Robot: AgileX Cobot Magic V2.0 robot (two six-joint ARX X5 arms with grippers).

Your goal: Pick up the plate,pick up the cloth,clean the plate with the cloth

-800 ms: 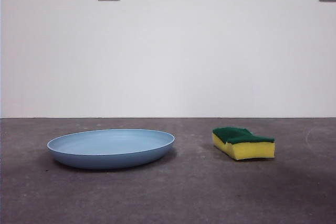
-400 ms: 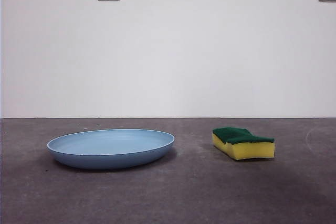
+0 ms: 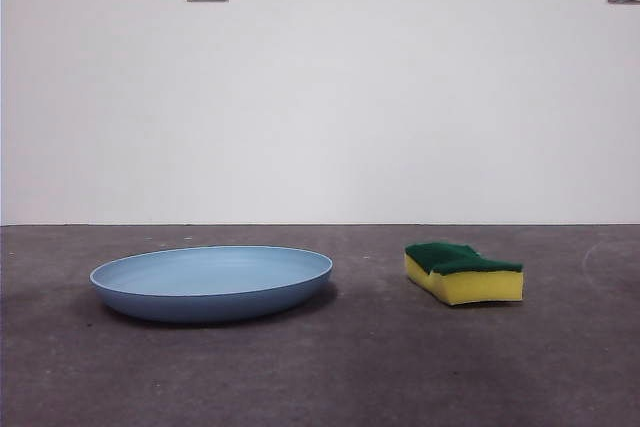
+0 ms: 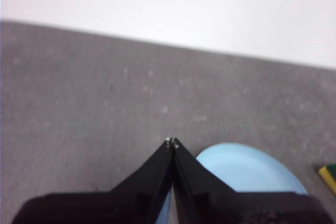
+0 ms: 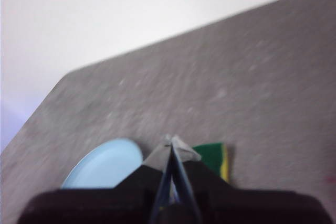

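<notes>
Plate [image 3: 211, 283]: untouched on tabletop [image 3: 330, 377], not yet picked up. Left pincer [image 4: 171, 142] pressed closed, empty, high up, short of plate and to its left; right pincer [image 5: 169, 145] likewise closed, high up at the far right, well apart from plate. Next: each must open, then descend.

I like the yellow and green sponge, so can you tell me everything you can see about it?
The sponge is a small block with a soft-looking yellow body and a dark green scrubbing layer on top. Its sides are wavy, not straight. It lies flat on the grey table, green side up, turned at a slight angle. It sits apart from the blue plate, with bare table between them. Nothing touches it but the table; no gripper holds it.
</notes>
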